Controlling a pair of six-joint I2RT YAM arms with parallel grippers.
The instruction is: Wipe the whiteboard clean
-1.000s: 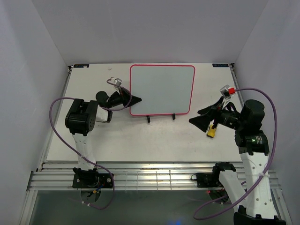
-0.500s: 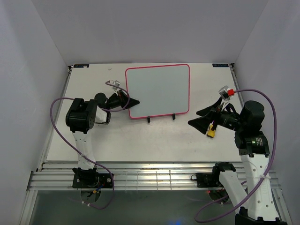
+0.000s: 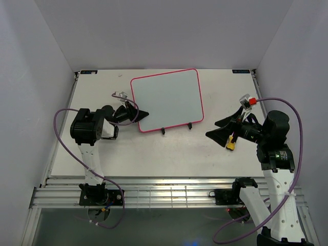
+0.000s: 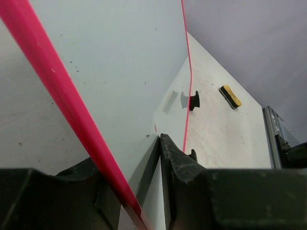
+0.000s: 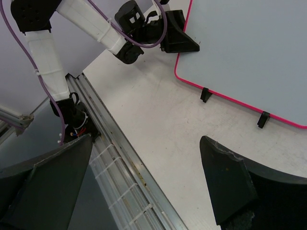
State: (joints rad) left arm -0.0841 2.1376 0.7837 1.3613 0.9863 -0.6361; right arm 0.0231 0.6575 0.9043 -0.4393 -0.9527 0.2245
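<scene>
The whiteboard (image 3: 166,100), white with a thin pink-red frame, lies on the table, skewed, with its two black clip feet (image 3: 164,131) toward me. My left gripper (image 3: 141,115) is opening on its lower left edge. In the left wrist view the red frame runs between the jaws (image 4: 132,163) and the board (image 4: 120,57) fills much of the view. The small yellow eraser (image 3: 231,145) lies on the table under my right arm and also shows in the left wrist view (image 4: 230,96). My right gripper (image 3: 218,128) is open and empty (image 5: 146,143), right of the board (image 5: 249,48).
White walls close the table on the left, back and right. Ribbed metal rails (image 3: 164,189) run along the near edge and show in the right wrist view (image 5: 120,163). Purple cables loop beside both arms.
The whiteboard has slid left and turned a little, held by my left gripper, which drew back to the left. The right arm has barely moved.
</scene>
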